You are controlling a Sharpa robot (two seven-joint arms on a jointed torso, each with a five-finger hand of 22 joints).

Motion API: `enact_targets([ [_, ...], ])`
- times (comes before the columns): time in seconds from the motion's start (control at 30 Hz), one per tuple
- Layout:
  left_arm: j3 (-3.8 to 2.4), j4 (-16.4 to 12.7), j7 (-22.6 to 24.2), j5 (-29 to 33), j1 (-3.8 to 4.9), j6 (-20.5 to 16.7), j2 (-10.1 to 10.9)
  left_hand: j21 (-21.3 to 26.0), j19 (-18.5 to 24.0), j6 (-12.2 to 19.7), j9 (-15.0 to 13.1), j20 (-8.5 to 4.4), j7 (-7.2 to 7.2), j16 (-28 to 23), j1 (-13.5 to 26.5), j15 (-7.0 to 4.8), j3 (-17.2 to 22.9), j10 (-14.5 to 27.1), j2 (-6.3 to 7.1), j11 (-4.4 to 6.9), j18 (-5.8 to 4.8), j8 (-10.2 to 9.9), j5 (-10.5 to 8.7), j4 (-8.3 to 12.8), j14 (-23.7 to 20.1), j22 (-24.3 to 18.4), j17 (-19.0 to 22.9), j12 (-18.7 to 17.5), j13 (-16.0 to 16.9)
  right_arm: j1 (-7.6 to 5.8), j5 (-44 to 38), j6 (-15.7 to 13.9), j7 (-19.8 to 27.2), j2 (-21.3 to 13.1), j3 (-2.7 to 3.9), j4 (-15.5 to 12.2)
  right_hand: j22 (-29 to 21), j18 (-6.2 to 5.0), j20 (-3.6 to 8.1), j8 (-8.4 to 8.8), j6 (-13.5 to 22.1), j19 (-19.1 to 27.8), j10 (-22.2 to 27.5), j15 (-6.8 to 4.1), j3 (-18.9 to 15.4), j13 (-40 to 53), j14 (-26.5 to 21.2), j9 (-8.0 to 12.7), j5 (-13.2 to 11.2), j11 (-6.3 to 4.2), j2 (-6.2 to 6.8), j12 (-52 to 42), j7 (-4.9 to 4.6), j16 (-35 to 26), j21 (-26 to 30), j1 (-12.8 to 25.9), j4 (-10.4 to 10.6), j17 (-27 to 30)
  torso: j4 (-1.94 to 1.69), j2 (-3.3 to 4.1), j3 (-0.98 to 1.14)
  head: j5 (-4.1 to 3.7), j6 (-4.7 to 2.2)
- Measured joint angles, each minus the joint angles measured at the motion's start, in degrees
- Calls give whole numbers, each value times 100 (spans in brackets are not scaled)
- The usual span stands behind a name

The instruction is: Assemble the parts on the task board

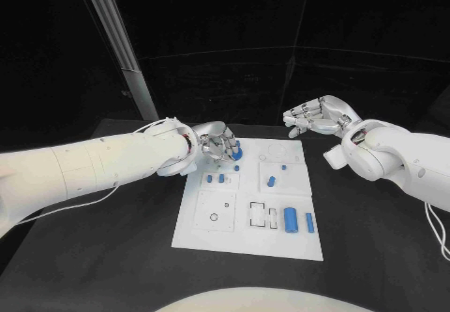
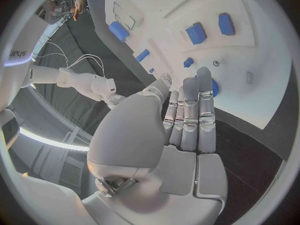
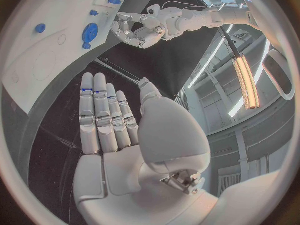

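Two silver hands sit at the far end of the white task board (image 1: 248, 240), which lies flat in the middle of the black counter (image 1: 375, 221). The left hand (image 1: 216, 144) hovers over the board's far left corner, its fingers (image 2: 190, 120) straight, close side by side and pointing down at the plate, with nothing between them. Just beside those fingertips a round blue disc part (image 1: 237, 155) lies on the board; whether the fingers touch it cannot be told. The right hand (image 1: 318, 116) is raised beyond the board's far right corner, well apart from the plate, palm open, fingers (image 3: 103, 115) close side by side and partly closed toward the thumb, holding nothing.

On the board, nearer than the disc, two small blue pegs (image 1: 216, 177) stand close together toward the left edge, and another blue piece (image 1: 271, 181) sits near the middle. Toward the board's near right corner a blue cylinder (image 1: 292, 220) lies lengthwise, with a slim blue bar (image 1: 309, 223) just beside it on the outer side. Black-outlined rectangular recesses (image 1: 258, 214) lie just beside the cylinder, toward the board's middle.
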State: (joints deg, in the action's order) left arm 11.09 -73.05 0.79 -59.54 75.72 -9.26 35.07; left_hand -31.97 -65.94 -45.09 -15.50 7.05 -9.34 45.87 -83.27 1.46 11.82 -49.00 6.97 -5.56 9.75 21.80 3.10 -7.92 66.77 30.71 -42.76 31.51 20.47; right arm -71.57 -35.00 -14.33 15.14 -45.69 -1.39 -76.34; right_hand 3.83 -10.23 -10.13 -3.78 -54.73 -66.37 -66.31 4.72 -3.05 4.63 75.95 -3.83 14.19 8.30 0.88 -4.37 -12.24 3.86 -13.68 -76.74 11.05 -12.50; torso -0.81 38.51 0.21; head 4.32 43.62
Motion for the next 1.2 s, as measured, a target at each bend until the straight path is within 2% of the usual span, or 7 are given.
enact_targets([
  [0.17, 5, 244, 220, -460, -29, 29, -236, 19, -193, -109, 186, 0, 8, 197, 81, -16, -132, 28, 81, -28, -1, -203, 0, 74, 164, -54, -28, -189, -253, 0, 0, 1, 0, 1, 0, -3, 0, 0, 0, 0, 0, 0, 0, 0, 0, 0, 0, 0, 0, 0, 0, 0, 0, 0, 0, 0, 0, 0, 2, 1, 1, -23, -8],
  [0.5, 5, 764, 326, -1197, -70, 279, -668, -335, -757, -456, 521, -72, 44, 1857, 12, -76, -122, -80, 65, -7, 0, -516, 0, 255, 1041, 174, -1318, -468, -759, 0, 0, 5, 1, 23, 0, -5, 1, 0, 0, 0, 0, 0, 0, 0, 0, 0, 0, 0, 0, 0, 0, 0, 0, 0, -1, 0, 0, -1, 8, 1, 5, -17, -21],
  [0.7, 10, 951, 315, -1456, -100, 381, -795, -1263, -1141, -678, 630, -106, 67, 2502, -13, -104, -22, -204, 41, 16, 0, -598, 0, 354, 1394, 1084, -1866, -567, -965, 0, 0, 6, 2, 25, 0, -8, 1, 0, 0, 0, 0, 0, -1, 0, 0, 0, 0, 0, 0, 0, 0, 0, 0, 0, -1, 0, 0, -1, 8, 1, 5, -27, -17],
  [0.83, 10, 1016, 289, -1622, -111, 446, -836, -1922, -1361, -821, 698, -139, 130, 2843, -13, -138, 74, -345, 41, 58, -135, -649, 0, 396, 1589, 1752, -2191, -652, -1113, 0, 0, 7, 2, 26, 0, -9, 1, 0, 0, 0, 0, 0, -1, 0, 0, 0, 0, 0, 0, 0, 0, 0, 0, 0, -1, 0, 0, -1, 3, 1, 5, -44, 4],
  [0.97, 10, 1039, 258, -1749, -129, 530, -867, -2394, -1496, -900, 754, -156, 126, 3006, 12, -156, 103, -460, 63, 70, -227, -697, 0, 414, 1673, 2241, -2345, -718, -1211, 0, 0, 8, 3, 27, 0, -10, 1, 0, 0, 0, 0, 0, -1, 0, 0, 0, 0, 0, 0, 0, 0, 0, 0, 0, -1, 0, 0, -1, -5, 1, 3, -47, 5],
  [1.13, 10, 1064, 217, -1852, -167, 617, -905, -2825, -1602, -950, 796, -164, 115, 3089, 55, -146, 141, -509, 53, 74, -229, -751, 0, 420, 1699, 2690, -2406, -769, -1283, 0, 0, 9, 3, 27, 0, -12, 1, 0, 0, 0, 0, 0, -1, 0, 0, 0, 0, 0, 0, 0, 0, 0, 0, 0, -1, 0, 0, 4, -8, -1, 2, -33, -1],
  [1.2, 10, 1080, 200, -1890, -177, 639, -918, -2978, -1645, -963, 809, -165, 129, 3091, 55, -146, 161, -581, 53, 67, -310, -751, 0, 440, 1699, 2851, -2410, -785, -1305, 0, -1, 10, 3, 27, 0, -12, 1, 0, 0, 0, 0, 0, -1, 0, 0, 0, 0, 0, 0, 0, 0, 0, 0, 0, -1, 0, 0, 4, -9, -2, 2, -27, -2],
])
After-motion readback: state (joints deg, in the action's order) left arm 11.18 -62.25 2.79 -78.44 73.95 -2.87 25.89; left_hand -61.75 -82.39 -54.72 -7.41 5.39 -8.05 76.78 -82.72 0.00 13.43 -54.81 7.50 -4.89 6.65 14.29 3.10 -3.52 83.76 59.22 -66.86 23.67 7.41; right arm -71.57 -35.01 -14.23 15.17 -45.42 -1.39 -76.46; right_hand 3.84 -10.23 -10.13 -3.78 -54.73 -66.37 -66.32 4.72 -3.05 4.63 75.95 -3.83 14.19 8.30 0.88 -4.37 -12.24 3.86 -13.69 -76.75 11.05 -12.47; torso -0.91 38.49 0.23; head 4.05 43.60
